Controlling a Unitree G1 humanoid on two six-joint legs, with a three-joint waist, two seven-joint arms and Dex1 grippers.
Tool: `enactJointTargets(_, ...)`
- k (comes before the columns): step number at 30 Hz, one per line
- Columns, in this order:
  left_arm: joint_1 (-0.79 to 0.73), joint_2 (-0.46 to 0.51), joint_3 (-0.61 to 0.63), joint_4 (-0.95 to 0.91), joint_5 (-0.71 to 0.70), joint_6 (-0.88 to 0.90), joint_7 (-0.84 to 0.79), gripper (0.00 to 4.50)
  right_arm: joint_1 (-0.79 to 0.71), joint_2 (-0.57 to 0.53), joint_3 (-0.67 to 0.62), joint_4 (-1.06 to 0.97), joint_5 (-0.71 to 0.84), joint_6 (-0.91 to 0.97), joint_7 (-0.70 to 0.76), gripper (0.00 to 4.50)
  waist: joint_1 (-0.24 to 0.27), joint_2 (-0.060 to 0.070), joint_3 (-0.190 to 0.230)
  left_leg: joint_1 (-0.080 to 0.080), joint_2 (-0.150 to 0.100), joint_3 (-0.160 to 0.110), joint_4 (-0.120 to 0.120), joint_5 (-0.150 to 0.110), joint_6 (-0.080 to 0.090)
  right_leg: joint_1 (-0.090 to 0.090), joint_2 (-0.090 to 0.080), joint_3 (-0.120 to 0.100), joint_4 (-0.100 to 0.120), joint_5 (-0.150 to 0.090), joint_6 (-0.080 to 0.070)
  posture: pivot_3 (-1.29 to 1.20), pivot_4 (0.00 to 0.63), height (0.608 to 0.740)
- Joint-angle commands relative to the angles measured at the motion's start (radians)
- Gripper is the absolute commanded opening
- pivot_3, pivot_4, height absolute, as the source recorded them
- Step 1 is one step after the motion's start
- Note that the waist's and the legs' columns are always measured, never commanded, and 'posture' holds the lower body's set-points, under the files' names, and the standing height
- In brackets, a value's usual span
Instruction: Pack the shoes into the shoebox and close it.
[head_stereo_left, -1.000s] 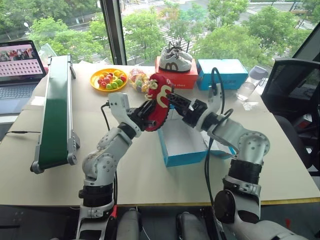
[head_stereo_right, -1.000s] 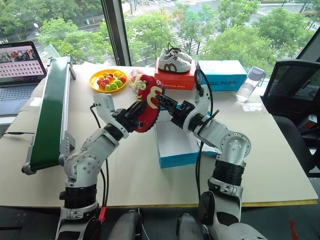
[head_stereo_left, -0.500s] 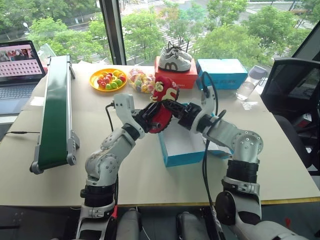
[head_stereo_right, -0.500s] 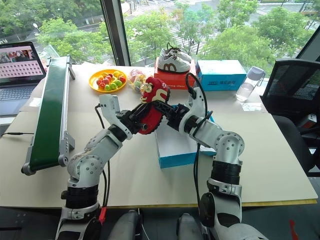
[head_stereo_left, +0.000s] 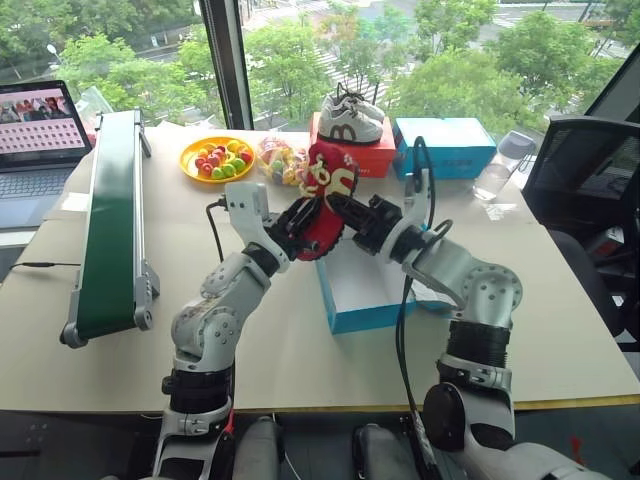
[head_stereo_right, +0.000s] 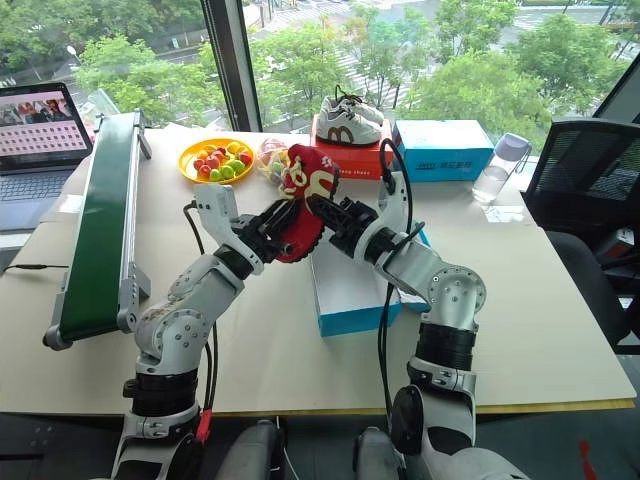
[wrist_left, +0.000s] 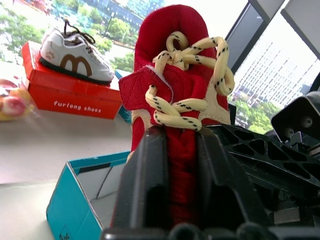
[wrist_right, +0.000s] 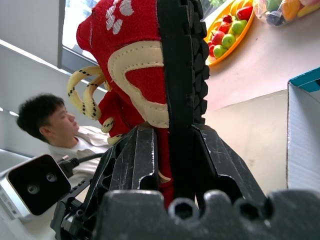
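One red shoe (head_stereo_left: 330, 188) with a cream pattern and yellow laces hangs in the air between my two grippers, above the near-left corner of the shoebox (head_stereo_left: 365, 295). The bright blue shoebox lies open on the table with its white inside showing. My right gripper (head_stereo_left: 342, 212) comes in from the right and is shut on the shoe's black sole and side (wrist_right: 135, 65). My left gripper (head_stereo_left: 303, 218) comes in from the left at the shoe's other end, and the red upper and laces (wrist_left: 185, 75) stand right in front of it.
Behind stand a red box (head_stereo_left: 352, 158) with white sneakers on top, a plainer blue box (head_stereo_left: 445, 145), an orange fruit plate (head_stereo_left: 217, 158) and a sweets bag (head_stereo_left: 275, 158). A green conveyor (head_stereo_left: 112, 220) and a laptop are on the left; a bottle (head_stereo_left: 495, 178) and a chair are on the right.
My right gripper was open beside the shoe and has shut on its sole. The shoe dipped and came back up a little, still over the box.
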Motion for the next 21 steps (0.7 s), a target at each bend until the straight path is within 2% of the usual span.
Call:
enactJointTargets(1,0.025,0.013,-0.011,-0.033,-0.009,0.022,-0.021,2.89,-0.050,-0.086,-0.009,-0.030,-0.053,-0.081,0.013,0.80,0.002,0.001,0.000,0.000,0.000,0.000,0.000,0.000,0.000,0.000,0.000,0.000,0.000,0.000,0.000,0.00,0.150,0.733)
enactJointTargets(3,0.041,0.031,-0.013,-0.040,-0.001,0.026,-0.028,2.89,-0.050,-0.147,0.008,-0.017,-0.074,-0.063,0.037,0.80,0.001,0.001,0.000,-0.001,0.000,0.000,0.000,0.000,0.000,0.000,0.000,0.000,-0.001,0.000,0.000,0.00,0.150,0.733)
enactJointTargets(8,0.102,0.119,-0.054,-0.085,0.012,0.032,-0.112,2.89,-0.067,-0.378,0.134,0.027,-0.109,0.158,0.142,0.80,-0.002,0.002,0.001,-0.001,0.000,0.001,-0.001,0.000,0.000,-0.002,0.000,0.001,0.000,-0.001,-0.001,0.00,0.150,0.733)
enactJointTargets(13,0.117,0.153,-0.115,-0.079,0.036,0.024,-0.173,2.89,-0.068,-0.532,0.337,0.122,-0.278,0.223,0.312,0.80,-0.001,0.002,0.001,-0.001,0.001,0.002,-0.001,0.000,0.000,-0.003,0.000,0.002,0.000,-0.003,-0.005,0.00,0.150,0.733)
enactJointTargets(16,0.120,0.143,-0.128,-0.082,0.039,0.024,-0.179,2.89,-0.097,-0.559,0.456,0.212,-0.407,0.171,0.415,0.80,-0.001,0.002,0.001,-0.001,0.000,0.003,0.000,0.000,0.000,-0.003,0.000,0.003,-0.001,-0.004,-0.006,0.00,0.150,0.733)
enactJointTargets(21,0.136,0.125,-0.146,-0.096,0.049,0.026,-0.172,2.89,-0.176,-0.527,0.599,0.466,-0.649,-0.010,0.533,0.80,-0.001,0.002,0.002,-0.002,0.000,0.003,0.000,0.000,0.000,-0.004,0.000,0.003,0.000,-0.001,-0.001,0.00,0.150,0.733)
